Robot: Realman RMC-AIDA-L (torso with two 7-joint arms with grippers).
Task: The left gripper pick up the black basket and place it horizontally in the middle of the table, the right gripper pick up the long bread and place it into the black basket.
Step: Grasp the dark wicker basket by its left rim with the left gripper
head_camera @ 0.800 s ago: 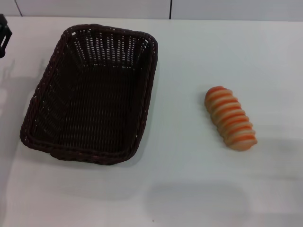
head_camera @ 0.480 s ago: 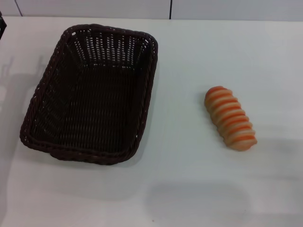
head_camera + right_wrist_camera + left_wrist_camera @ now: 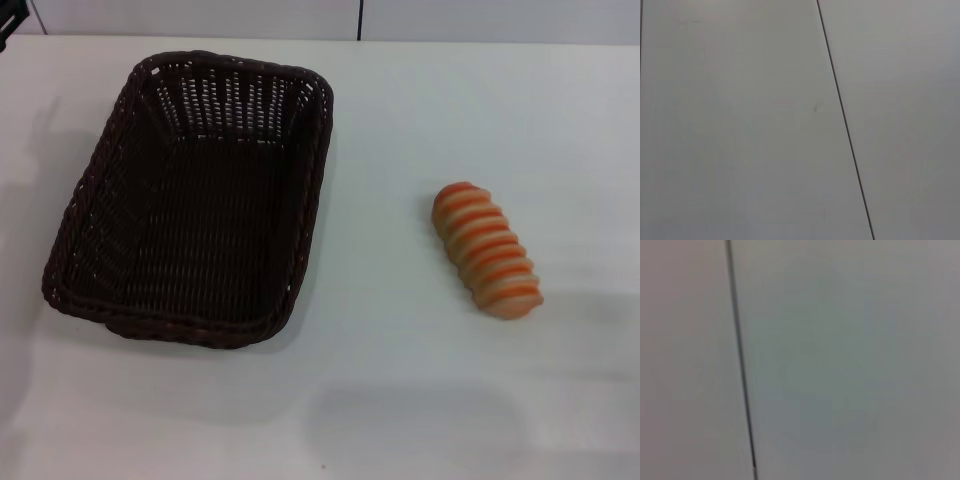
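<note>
Wicker comes first at the left: the black basket (image 3: 190, 200) rests on the table (image 3: 400, 400) at about nine o'clock from its middle, long axis running from six toward twelve, with nothing inside. A sliver of the left gripper (image 3: 8, 22) shows at ten o'clock, at the head view's corner; whether its fingers are apart or together cannot be told. At three o'clock, well apart from the basket, lies the long bread (image 3: 487, 250), slanted. Both wrist views show only plain pale panels with a dark seam (image 3: 842, 120).
</note>
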